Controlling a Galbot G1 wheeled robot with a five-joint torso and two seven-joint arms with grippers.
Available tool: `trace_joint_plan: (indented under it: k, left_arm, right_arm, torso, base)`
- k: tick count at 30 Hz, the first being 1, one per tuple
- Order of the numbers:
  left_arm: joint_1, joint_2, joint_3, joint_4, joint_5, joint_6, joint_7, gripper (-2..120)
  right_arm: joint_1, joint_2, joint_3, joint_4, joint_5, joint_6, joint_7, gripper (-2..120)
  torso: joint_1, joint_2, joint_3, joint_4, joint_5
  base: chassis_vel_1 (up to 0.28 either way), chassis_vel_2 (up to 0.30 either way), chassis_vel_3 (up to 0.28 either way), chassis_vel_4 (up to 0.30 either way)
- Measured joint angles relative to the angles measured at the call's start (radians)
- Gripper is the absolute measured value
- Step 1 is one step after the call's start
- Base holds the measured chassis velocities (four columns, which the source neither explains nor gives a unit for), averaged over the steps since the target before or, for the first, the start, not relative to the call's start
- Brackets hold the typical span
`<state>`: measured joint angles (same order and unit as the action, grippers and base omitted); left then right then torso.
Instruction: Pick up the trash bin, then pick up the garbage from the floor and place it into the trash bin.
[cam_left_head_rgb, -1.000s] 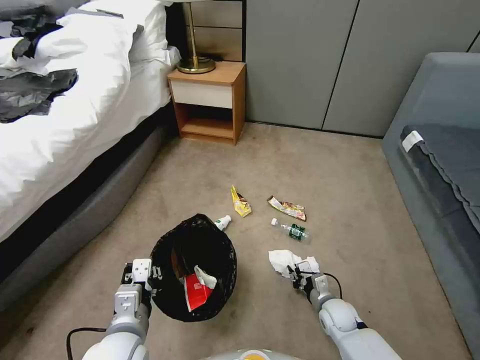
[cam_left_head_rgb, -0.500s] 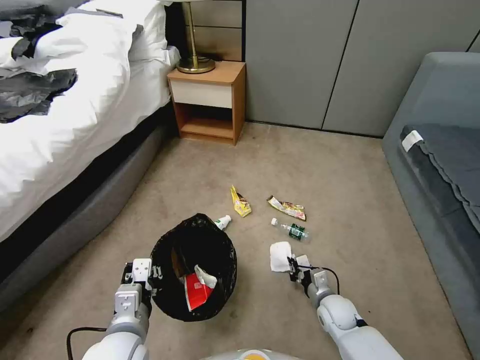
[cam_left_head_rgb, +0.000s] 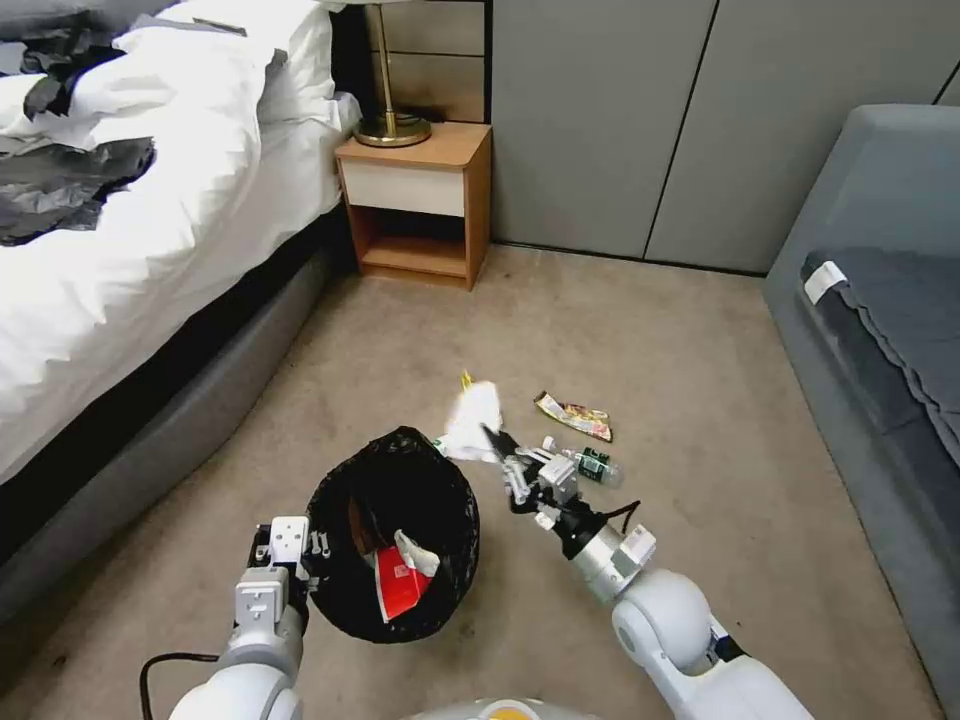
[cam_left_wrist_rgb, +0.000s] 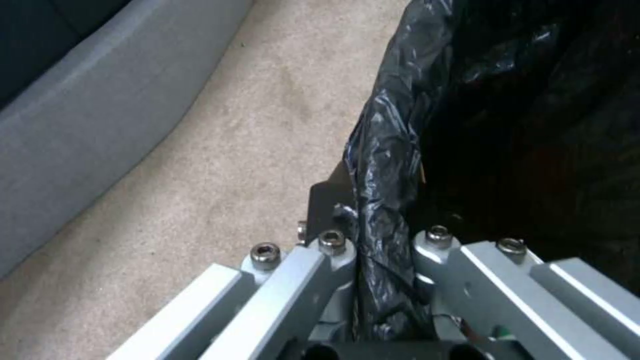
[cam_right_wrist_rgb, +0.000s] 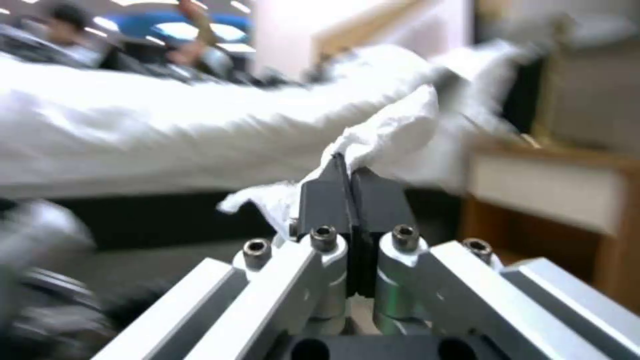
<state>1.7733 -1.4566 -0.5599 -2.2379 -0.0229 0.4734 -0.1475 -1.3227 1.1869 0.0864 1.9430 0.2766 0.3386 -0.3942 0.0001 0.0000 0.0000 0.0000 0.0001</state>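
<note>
Trash bin (cam_left_head_rgb: 392, 545) was held above the floor (cam_left_head_rgb: 680, 330), toward its near edge. Left gripper (cam_left_head_rgb: 300, 565) sat at the bin's left rim, jaws closed over the bag edge. Right gripper (cam_left_head_rgb: 497, 440) hung just beyond the bin's far-right rim, jaws pinched on a tissue (cam_left_head_rgb: 472, 418). Wrapper (cam_left_head_rgb: 575, 415) and bottle (cam_left_head_rgb: 592, 466) lay right of it. A carton (cam_left_head_rgb: 397, 583) lay inside the bin. Bed (cam_left_head_rgb: 130, 250) ran along the floor's left edge, nightstand (cam_left_head_rgb: 420, 200) at the far edge, sofa (cam_left_head_rgb: 880, 330) along the right.

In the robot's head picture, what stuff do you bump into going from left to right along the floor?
Left gripper holding the bin's rim → bin → tissue in the right gripper → bottle → sofa.
</note>
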Motion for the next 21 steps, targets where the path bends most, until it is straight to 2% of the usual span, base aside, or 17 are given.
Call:
trace_joint_plan:
  k: [9,15,21]
  left_arm:
    - [0.002,-0.002,0.002,-0.008,0.0,0.0,0.001,3]
    - [0.0,-0.005,0.005,-0.008,0.002,0.0,0.001,3]
    - [-0.003,-0.007,0.011,-0.008,0.008,0.0,0.001,3]
  right_arm:
    - [-0.035,-0.105,-0.052,0.114,-0.016,-0.001,-0.063,0]
    - [-0.04,-0.125,-0.059,0.111,-0.027,-0.002,-0.07,0]
    - [-0.04,-0.128,-0.076,0.031,-0.047,-0.001,-0.07,0]
  torso:
    - [0.0,0.0,0.0,-0.0002,0.0001]
    - [0.0,0.0,0.0,0.0,0.0]
    - [0.0,0.0,0.0,0.0,0.0]
  base:
    - [0.0,0.0,0.0,0.0]
    - [0.0,0.0,0.0,0.0]
    - [0.0,0.0,0.0,0.0]
